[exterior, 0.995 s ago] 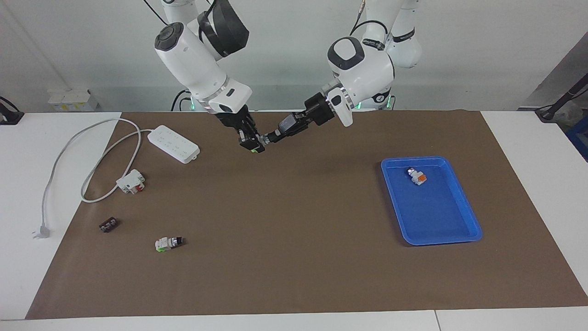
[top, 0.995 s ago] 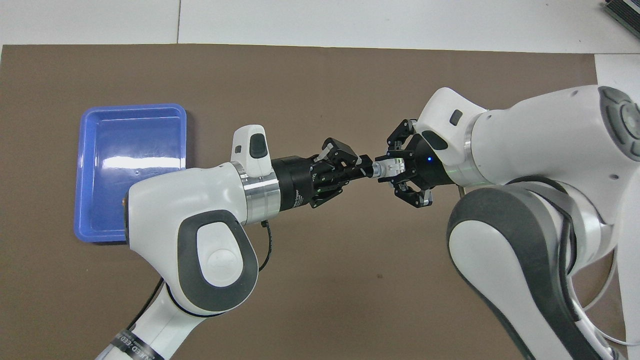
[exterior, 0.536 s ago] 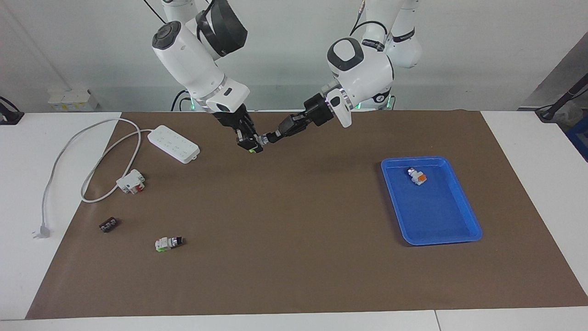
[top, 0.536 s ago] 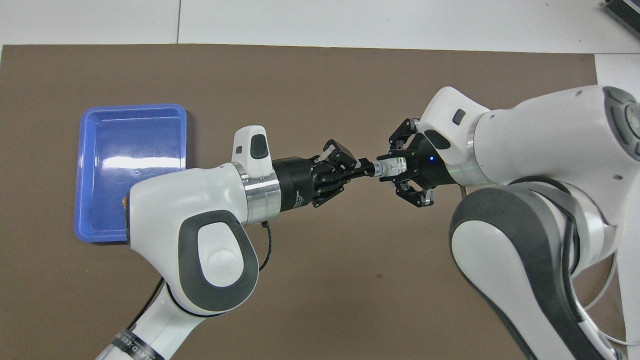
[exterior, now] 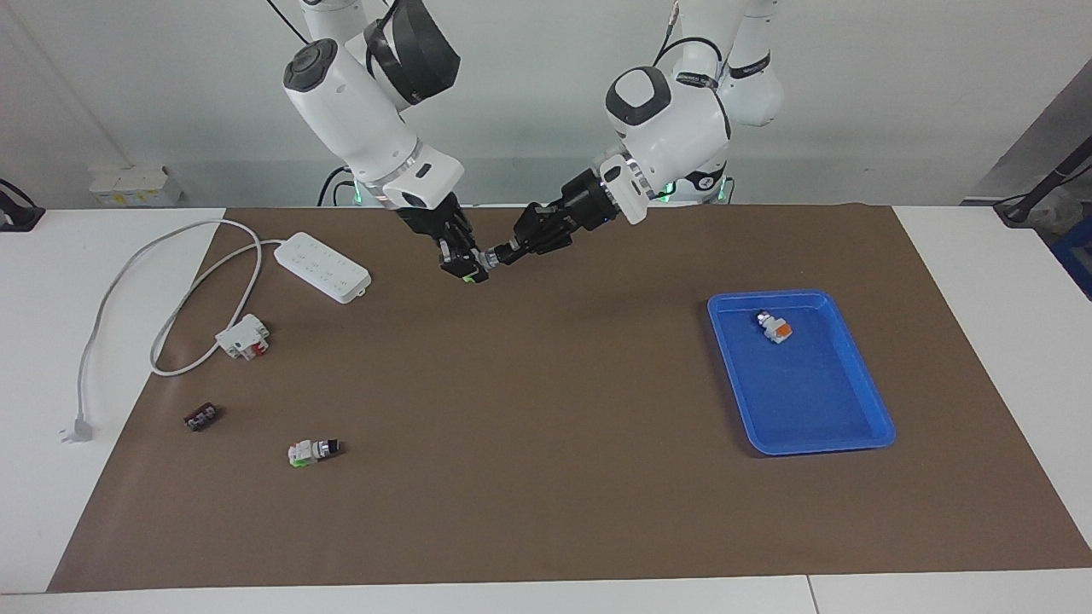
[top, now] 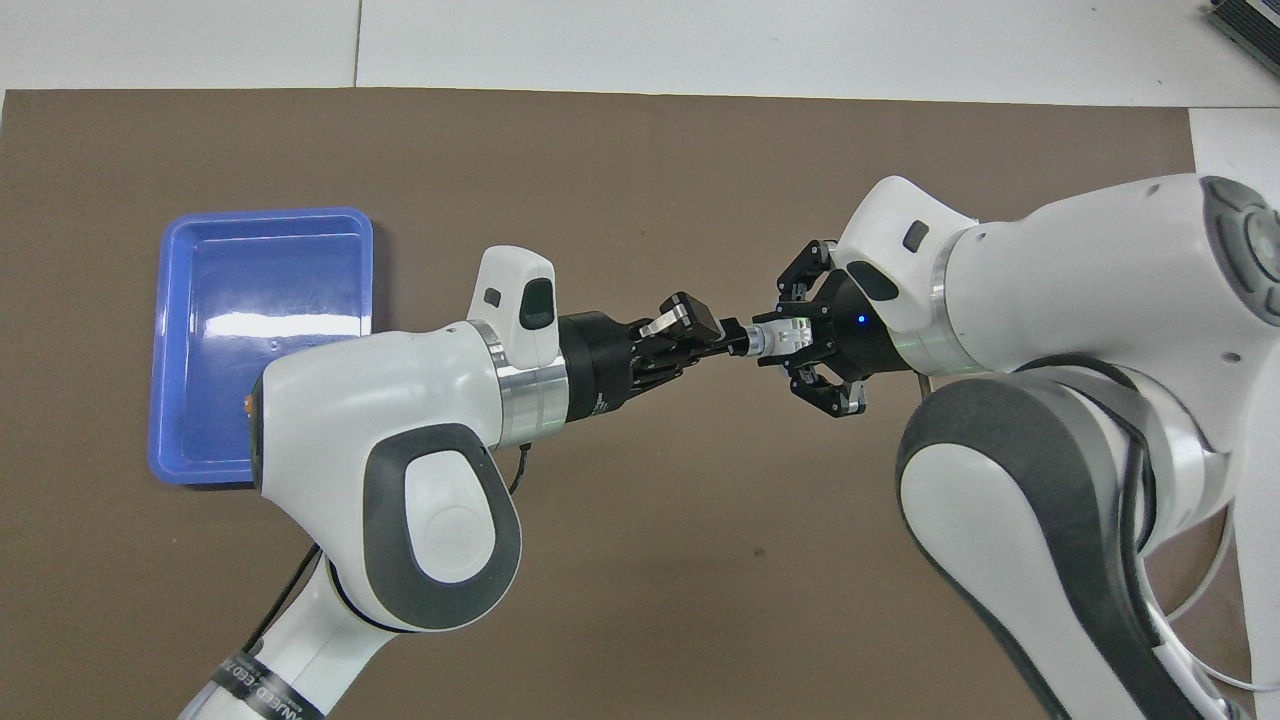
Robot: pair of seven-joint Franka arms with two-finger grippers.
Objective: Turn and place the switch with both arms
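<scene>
Facing view: switch (exterior: 472, 273) held aloft, right jaws clamping its body, left jaws pinching its knob.

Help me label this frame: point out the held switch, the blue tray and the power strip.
held switch (exterior: 474, 274), facing view, its green-tabbed body.
blue tray (exterior: 862, 376), facing view, its rim.
power strip (exterior: 322, 267), facing view, its top face.

I see a tray (exterior: 862, 401) toward the left arm's end holding a switch (exterior: 775, 327); power strip (exterior: 322, 267) toward the right arm's end
</scene>
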